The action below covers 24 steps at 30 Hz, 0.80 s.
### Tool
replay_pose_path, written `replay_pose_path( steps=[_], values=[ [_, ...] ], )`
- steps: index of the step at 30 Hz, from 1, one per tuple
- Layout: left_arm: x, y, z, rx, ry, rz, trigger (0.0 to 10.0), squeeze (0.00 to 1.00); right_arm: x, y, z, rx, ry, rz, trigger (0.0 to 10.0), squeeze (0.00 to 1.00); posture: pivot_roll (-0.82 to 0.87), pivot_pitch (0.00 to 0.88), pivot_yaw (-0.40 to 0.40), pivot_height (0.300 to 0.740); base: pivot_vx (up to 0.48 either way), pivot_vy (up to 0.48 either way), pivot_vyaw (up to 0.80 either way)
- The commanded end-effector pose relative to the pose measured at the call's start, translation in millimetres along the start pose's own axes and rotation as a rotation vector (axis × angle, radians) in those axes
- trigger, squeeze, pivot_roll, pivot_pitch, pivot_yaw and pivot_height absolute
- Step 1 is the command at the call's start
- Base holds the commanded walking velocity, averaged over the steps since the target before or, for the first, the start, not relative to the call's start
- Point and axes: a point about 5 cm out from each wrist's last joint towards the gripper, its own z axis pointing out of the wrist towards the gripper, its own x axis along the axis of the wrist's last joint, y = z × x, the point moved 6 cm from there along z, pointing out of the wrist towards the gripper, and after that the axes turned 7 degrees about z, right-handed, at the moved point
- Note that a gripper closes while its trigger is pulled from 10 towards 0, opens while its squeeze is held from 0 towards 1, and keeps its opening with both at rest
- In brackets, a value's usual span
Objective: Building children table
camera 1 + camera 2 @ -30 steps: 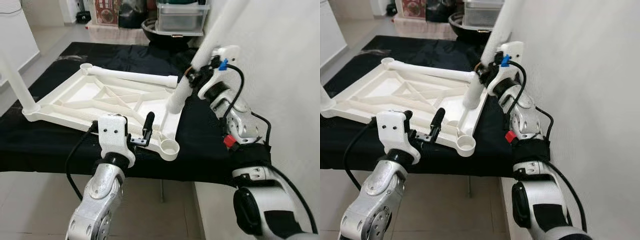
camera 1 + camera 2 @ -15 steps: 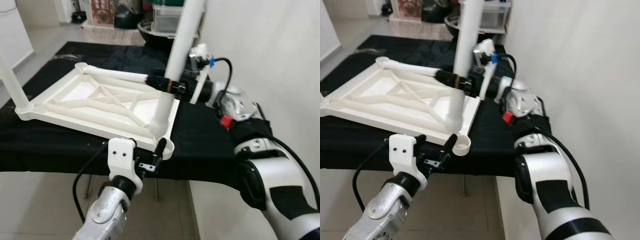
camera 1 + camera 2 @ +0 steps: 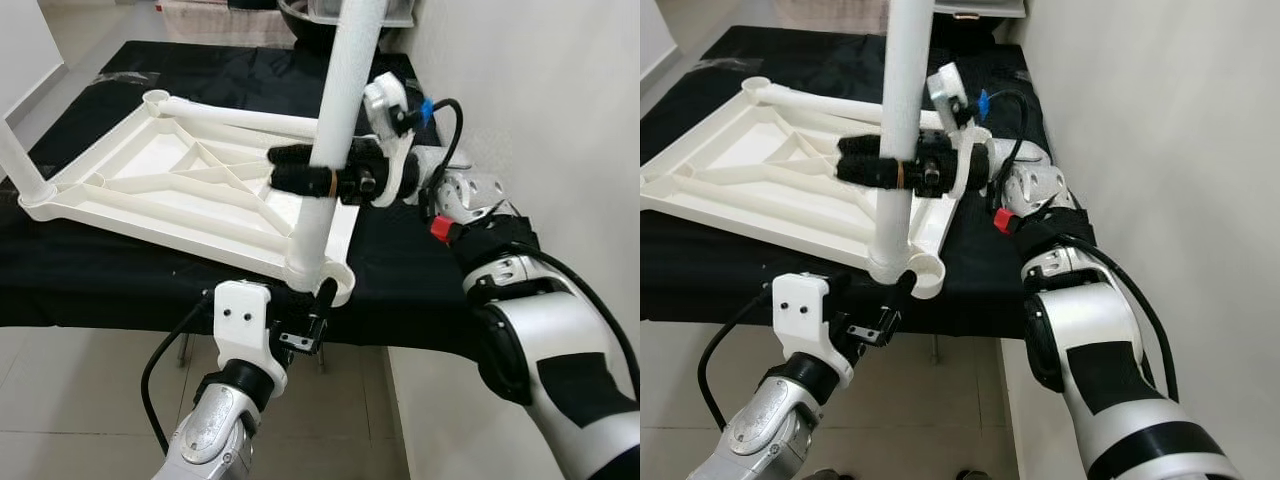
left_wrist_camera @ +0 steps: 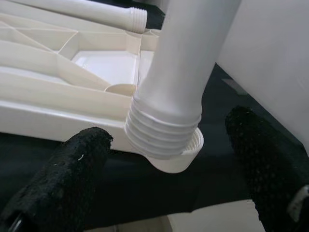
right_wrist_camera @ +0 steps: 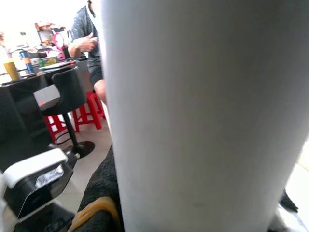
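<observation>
— Since a second ago our right gripper (image 3: 318, 182), clamped on the leg (image 3: 330, 140), swung it upright over the tabletop's (image 3: 180, 190) corner socket (image 3: 335, 280); its top is cut off. We count three legs.

— By the left wrist, left gripper (image 4: 164, 169) fingers apart, threads (image 4: 161, 137) meeting the socket

A white plastic tabletop (image 3: 190, 195) lies upside down, ribs up. At its 5 o'clock corner socket (image 4: 178, 157), a white leg (image 3: 335, 130) stands upright, threaded end down.
</observation>
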Motion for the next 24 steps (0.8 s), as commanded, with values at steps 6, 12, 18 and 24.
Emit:
replay_pose_path(
  steps=[6,12,18,24],
  values=[
    [0,6.9,-8.2,-0.012,-0.017,-0.016,10.0,0.00,-7,-5.1,1.8,0.047,-0.063,-0.041,10.0,0.00,0.12,0.204,-0.068,0.740,0.000,0.000,0.00],
    [2,10.6,-7.0,-0.032,-0.014,-0.010,10.0,0.00,-20,-6.4,5.2,0.060,-0.111,-0.051,10.0,0.00,0.13,0.190,-0.059,0.740,0.000,0.000,0.00],
    [2,14.0,-6.3,-0.044,-0.014,-0.006,10.0,0.00,-23,-3.7,0.2,0.040,-0.158,-0.088,10.0,0.00,0.12,0.179,-0.063,0.740,0.000,0.000,0.00],
    [0,14.6,-6.6,-0.045,-0.015,-0.007,10.0,0.00,-14,0.6,-10.1,0.001,-0.167,-0.134,10.0,0.00,0.12,0.163,-0.066,0.740,0.000,0.000,0.00]
  ],
)
